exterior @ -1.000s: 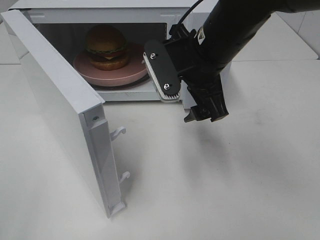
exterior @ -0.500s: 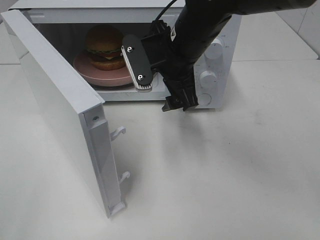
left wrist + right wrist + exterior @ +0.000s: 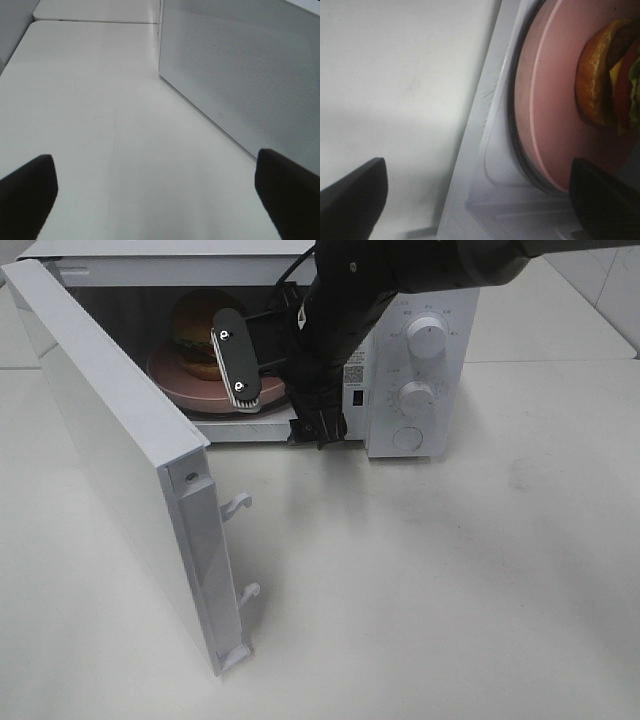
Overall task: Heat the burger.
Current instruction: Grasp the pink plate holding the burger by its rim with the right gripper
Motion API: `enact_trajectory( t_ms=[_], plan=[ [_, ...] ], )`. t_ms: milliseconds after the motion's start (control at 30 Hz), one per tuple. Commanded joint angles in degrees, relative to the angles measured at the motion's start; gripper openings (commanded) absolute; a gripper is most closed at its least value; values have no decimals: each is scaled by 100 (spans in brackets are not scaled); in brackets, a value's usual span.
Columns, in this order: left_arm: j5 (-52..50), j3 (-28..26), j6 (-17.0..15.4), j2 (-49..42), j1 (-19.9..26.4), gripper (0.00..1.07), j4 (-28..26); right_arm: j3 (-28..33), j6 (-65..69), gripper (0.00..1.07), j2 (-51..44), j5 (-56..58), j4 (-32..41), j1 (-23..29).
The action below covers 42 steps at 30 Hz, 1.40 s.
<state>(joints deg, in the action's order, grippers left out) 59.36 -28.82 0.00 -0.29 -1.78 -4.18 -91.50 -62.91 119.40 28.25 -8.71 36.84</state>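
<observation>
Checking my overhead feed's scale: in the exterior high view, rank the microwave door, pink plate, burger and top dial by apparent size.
1. microwave door, nearest the camera
2. pink plate
3. burger, partly hidden by the right arm
4. top dial

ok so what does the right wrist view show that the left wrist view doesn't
Only the right wrist view: the burger on its pink plate inside the microwave. Only the left wrist view: the dotted outer face of the open microwave door. Both: the white table, plus an open gripper each, the right gripper and the left gripper.
</observation>
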Motion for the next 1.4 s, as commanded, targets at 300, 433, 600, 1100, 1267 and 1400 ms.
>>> enact_trajectory(
  t_ms=[300,433,600,1100,1267,1400],
  plan=[
    [-6,11,0,-109,11,100,17,-808,229,91,825,29,-149,0],
    [-6,11,0,-109,11,100,17,-991,252,91,1014,63,-149,0],
    [-6,11,0,-109,11,100,17,-1289,361,89,1289,109,-149,-57],
    [0,11,0,-109,11,100,166,-2114,338,85,1885,103,-556,-132],
    [0,11,0,-109,11,100,332,-2131,338,78,1937,115,-590,-132],
    [0,11,0,-109,11,100,390,-2131,338,64,1937,138,-590,-132]
  ],
)
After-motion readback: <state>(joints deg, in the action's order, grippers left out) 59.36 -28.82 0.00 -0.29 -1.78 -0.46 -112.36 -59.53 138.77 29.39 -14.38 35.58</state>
